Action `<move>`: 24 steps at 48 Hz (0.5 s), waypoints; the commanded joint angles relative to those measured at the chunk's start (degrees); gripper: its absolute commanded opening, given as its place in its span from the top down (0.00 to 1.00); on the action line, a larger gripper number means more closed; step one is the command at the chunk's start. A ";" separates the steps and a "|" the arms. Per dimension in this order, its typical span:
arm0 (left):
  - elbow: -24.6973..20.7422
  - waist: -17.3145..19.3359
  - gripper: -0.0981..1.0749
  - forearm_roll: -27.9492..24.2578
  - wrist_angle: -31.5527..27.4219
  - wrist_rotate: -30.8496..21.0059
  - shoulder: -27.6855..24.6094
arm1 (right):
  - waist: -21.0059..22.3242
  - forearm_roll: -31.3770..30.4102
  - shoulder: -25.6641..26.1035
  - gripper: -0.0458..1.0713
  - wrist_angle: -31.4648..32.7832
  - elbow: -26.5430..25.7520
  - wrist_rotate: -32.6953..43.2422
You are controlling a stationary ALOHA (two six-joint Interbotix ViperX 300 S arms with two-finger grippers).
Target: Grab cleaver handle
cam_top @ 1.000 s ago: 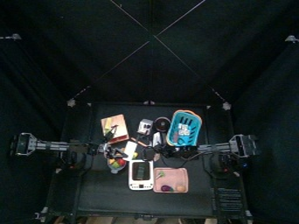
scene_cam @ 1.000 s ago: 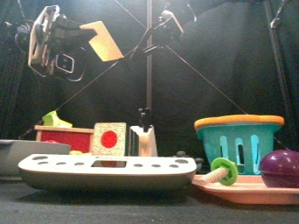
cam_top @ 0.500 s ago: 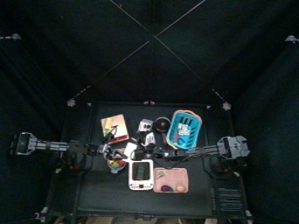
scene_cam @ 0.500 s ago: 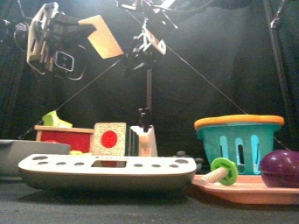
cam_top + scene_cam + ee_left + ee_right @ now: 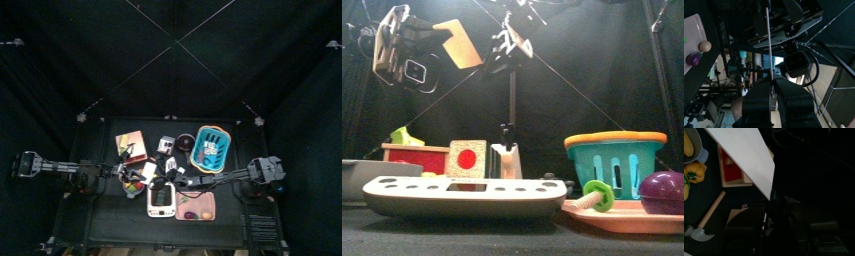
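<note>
Right gripper (image 5: 509,42) moved beside cleaver (image 5: 457,42), held aloft, left gripper (image 5: 396,45).

A robot lab's test pen. Black curtains (image 5: 80,60) hang on three sides of a small black table (image 5: 261,228), and crossed cables run overhead. Two black arms reach in from opposite sides. Below them lie toy props: a teal basket (image 5: 615,152), a pink tray (image 5: 629,219), a purple ball (image 5: 663,190). Beyond the left gripper (image 5: 771,95), past the curtains, a cluttered room with shelves shows.
</note>
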State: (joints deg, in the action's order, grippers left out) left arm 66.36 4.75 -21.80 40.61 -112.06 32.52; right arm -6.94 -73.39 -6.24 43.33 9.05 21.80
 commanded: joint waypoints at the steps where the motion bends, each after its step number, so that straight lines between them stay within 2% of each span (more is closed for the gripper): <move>1: -0.70 0.18 0.56 0.35 0.53 0.26 -0.09 | -0.18 -0.44 1.23 0.39 0.09 -0.88 0.18; 15: -0.62 0.00 0.55 -0.09 0.62 0.53 -0.09 | -0.09 -0.18 1.32 0.43 0.18 -0.70 0.18; 24: -0.62 0.00 0.48 -0.26 0.53 2.20 0.00 | -0.18 0.00 1.23 0.49 0.09 -0.18 0.18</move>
State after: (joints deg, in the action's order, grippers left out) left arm 66.36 4.75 -21.80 40.78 -110.83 32.52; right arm -7.21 -73.30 -6.24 43.51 9.58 21.80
